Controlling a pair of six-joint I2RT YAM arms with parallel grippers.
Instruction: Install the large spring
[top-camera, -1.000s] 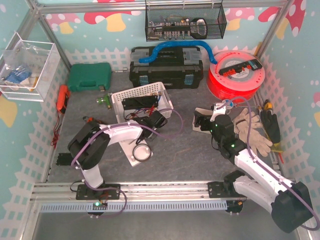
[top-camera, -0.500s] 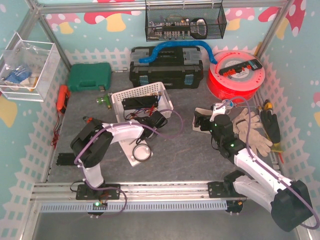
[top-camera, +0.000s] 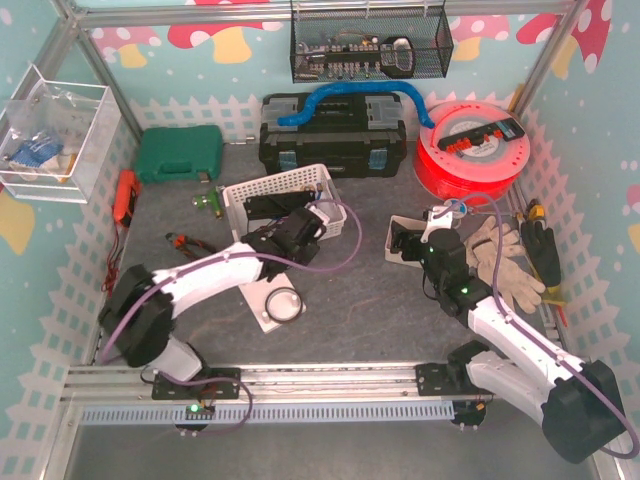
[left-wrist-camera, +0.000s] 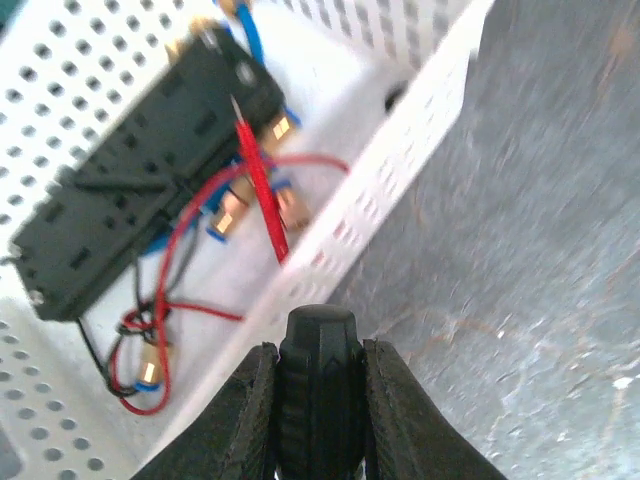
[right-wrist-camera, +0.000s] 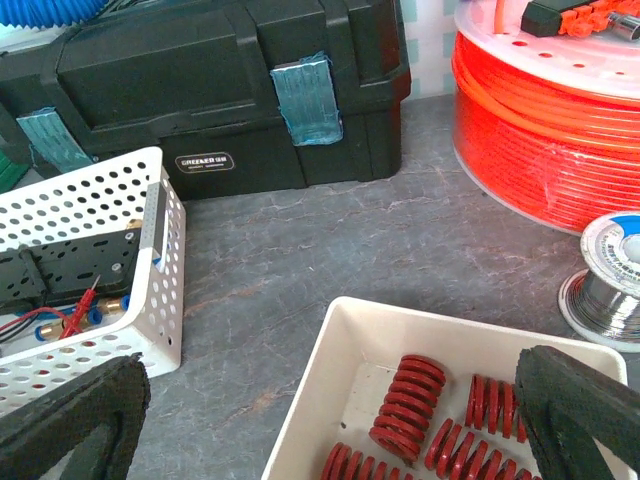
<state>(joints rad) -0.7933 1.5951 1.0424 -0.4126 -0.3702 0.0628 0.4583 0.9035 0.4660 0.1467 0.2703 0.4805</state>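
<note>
A: Right wrist view, item one: the large spring. Where is it lying?

B: Entry: several red springs (right-wrist-camera: 410, 395) are lying in the white tray (right-wrist-camera: 345, 375), just beside the white basket (right-wrist-camera: 165, 290) on the right arm's side. The stoutest coil is sitting toward the basket side of the tray. None is being lifted.

A: Item two?

B: The right gripper (right-wrist-camera: 325, 425) is hanging over that tray, jaws spread wide with nothing between them. I am judging that it is being held there to come down on a spring. The wide spread is leaving room for a thick coil.

A: Item three?

B: The left gripper (left-wrist-camera: 318, 395) is clamping a black ribbed handle (left-wrist-camera: 318, 345) at the basket's outer wall, fingers pressing on both flanks. It is pointing at the black module (left-wrist-camera: 130, 200) and the red probe (left-wrist-camera: 262, 195) lying inside the basket among red and blue wires. Whether probe and handle are one tool, I cannot tell.

A: Why is it gripping there?

B: Possibly it is taking up a tool for the fitting. That is a guess only.

A: Surroundings?

B: A white plate (top-camera: 262, 310) carrying a dark ring is lying on the near side of the basket, perhaps the mount awaiting the spring. The black toolbox (right-wrist-camera: 220, 90) is standing behind the basket. The orange spool (right-wrist-camera: 540, 130) is sitting right beside it, beyond the tray.
</note>
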